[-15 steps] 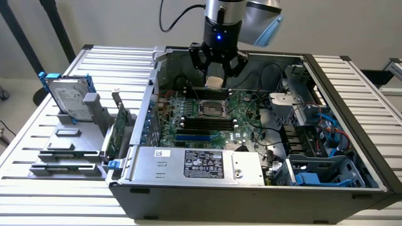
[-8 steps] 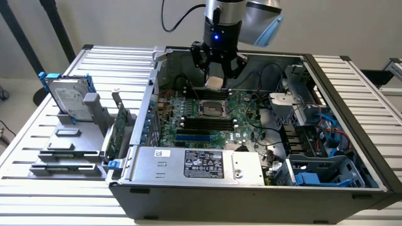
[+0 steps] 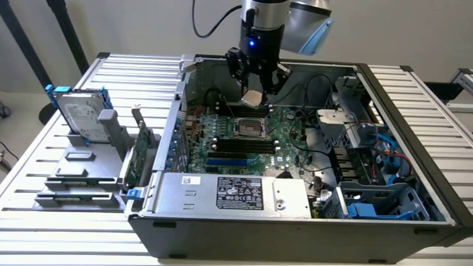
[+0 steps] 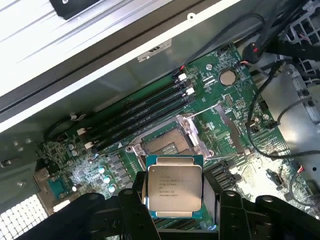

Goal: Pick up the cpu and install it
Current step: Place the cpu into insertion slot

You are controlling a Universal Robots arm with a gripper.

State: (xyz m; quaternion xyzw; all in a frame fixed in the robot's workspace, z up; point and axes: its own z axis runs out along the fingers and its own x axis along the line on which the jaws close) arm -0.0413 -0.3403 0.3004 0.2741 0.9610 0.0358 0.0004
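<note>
The gripper (image 3: 255,90) pinched the cpu (image 4: 174,187), already picked up, above the open socket (image 4: 167,143); seating was not yet done.

cpu (image 4: 174,186) lettering unreadable, pincer (image 4: 176,196) cropped

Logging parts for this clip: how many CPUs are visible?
1. The cpu is gripped in the claw, raised over the motherboard near the open socket, which holds no chip. Another could be hidden elsewhere in the case.
</note>
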